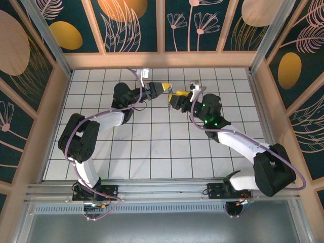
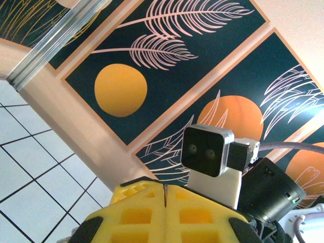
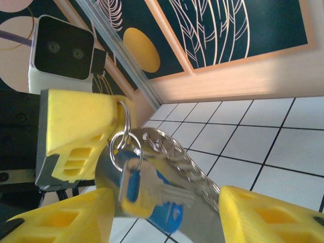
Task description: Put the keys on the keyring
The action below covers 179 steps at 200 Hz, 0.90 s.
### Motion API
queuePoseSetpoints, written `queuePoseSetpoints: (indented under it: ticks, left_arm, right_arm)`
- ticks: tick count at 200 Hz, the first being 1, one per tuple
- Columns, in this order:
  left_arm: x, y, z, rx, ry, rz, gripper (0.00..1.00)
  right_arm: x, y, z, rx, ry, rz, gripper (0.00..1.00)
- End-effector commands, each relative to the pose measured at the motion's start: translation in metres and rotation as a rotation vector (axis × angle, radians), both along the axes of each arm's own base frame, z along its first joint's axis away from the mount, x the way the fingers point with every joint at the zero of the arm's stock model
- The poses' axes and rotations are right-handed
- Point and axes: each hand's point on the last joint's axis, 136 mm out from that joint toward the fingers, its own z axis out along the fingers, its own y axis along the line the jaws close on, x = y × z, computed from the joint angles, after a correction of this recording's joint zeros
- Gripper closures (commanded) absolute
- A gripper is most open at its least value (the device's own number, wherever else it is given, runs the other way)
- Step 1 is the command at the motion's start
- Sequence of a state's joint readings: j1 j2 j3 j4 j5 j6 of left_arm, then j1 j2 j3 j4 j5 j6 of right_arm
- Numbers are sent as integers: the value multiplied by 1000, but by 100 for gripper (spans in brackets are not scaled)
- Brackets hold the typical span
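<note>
Slippery keyring (image 3: 123,132) is clamped in the left gripper (image 2: 165,195). Light key (image 3: 152,195) is best pinched by its head; the right gripper holds nothing yet.

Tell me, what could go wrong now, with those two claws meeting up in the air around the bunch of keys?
1. The left claw is shut on just the rim of the metal ring, above the tiled table; a tug could pull it loose and drop everything.
2. The right claw stands open around the blue-headed key, which looks blurred, perhaps swinging. Closing now might miss it or catch the silvery chain instead.
</note>
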<state>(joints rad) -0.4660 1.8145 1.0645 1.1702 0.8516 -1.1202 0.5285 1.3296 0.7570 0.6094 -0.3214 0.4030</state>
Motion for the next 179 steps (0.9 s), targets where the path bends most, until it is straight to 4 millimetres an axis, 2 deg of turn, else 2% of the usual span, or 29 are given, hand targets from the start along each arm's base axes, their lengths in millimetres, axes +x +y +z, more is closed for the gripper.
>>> queuePoseSetpoints:
  ticks: [1, 22, 44, 125, 179]
  left_arm:
    - [-10, 2, 29, -47, -72, 0, 100]
    - [-11, 1, 30, -47, -73, -2, 100]
    - [-11, 1, 31, -48, -74, -1, 100]
    - [-11, 2, 34, -46, -80, 10, 100]
    - [-10, 2, 36, -49, -86, 18, 100]
  right_arm:
    - [8, 6, 15, -11, -55, -2, 45]
    - [13, 8, 9, -36, -47, -5, 48]
    - [13, 9, 5, -47, -44, 0, 55]
    - [1, 8, 4, -58, -48, 27, 100]
    - [-5, 10, 4, -60, -44, 53, 100]
